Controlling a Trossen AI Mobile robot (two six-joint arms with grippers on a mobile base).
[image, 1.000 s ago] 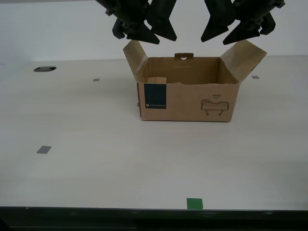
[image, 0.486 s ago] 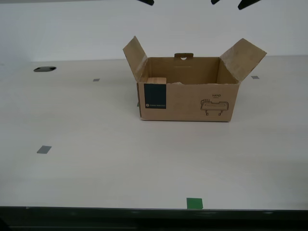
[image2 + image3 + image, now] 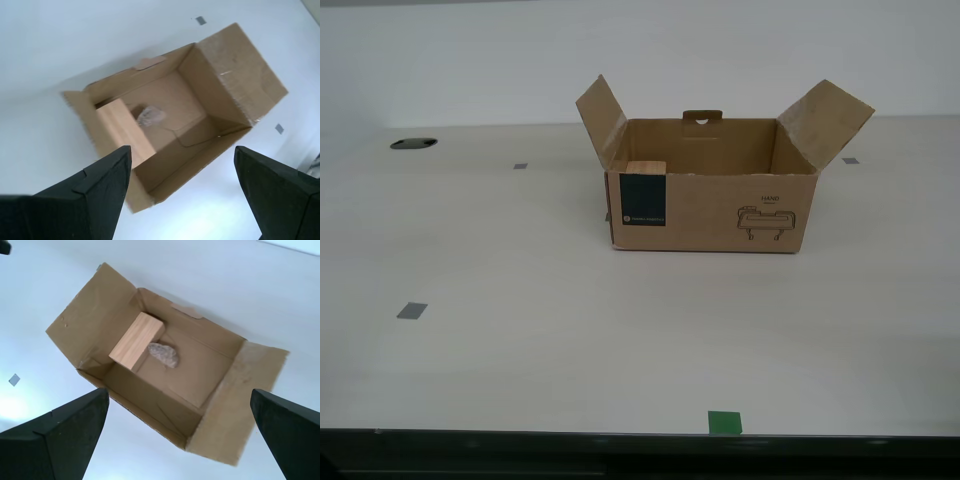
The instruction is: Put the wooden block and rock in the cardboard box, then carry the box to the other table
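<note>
Fingers [image 3: 55, 437] of my first gripper [image 3: 180, 435] stand wide apart with nothing between them, hanging high over the box [image 3: 107, 337] and looking down into it. Those of my second gripper [image 3: 182, 192] are likewise spread wide and hold nothing, its fingers [image 3: 95, 195] dark at the near edge of that view, also well above the box [image 3: 235, 70]. Neither gripper shows in the exterior view.

Inside the box, the block [image 3: 137, 340] lies level on the floor of the box, lengthwise along one end wall. The rock [image 3: 163, 354] lies on the box floor just beside the block; whether they touch I cannot tell. The second wrist view shows the same pair, the block [image 3: 125, 131] pale against the wall and the rock [image 3: 150, 116] blurred next to it.

In the exterior view the box [image 3: 720, 210] sits upright on the desk [image 3: 520, 350], toward the far side and a little to that view's right of middle. Its two side flaps stand up and splay outward, and the handle-slot tab rises from the back wall. A corner of the block [image 3: 646, 168] peeks over the front wall above the dark blue label [image 3: 642, 200]. A black line drawing [image 3: 764, 221] marks the front wall toward the exterior view's right.

Small grey tape squares [image 3: 411, 310] dot the desk, and a green square [image 3: 724, 423] lies at its near edge.
</note>
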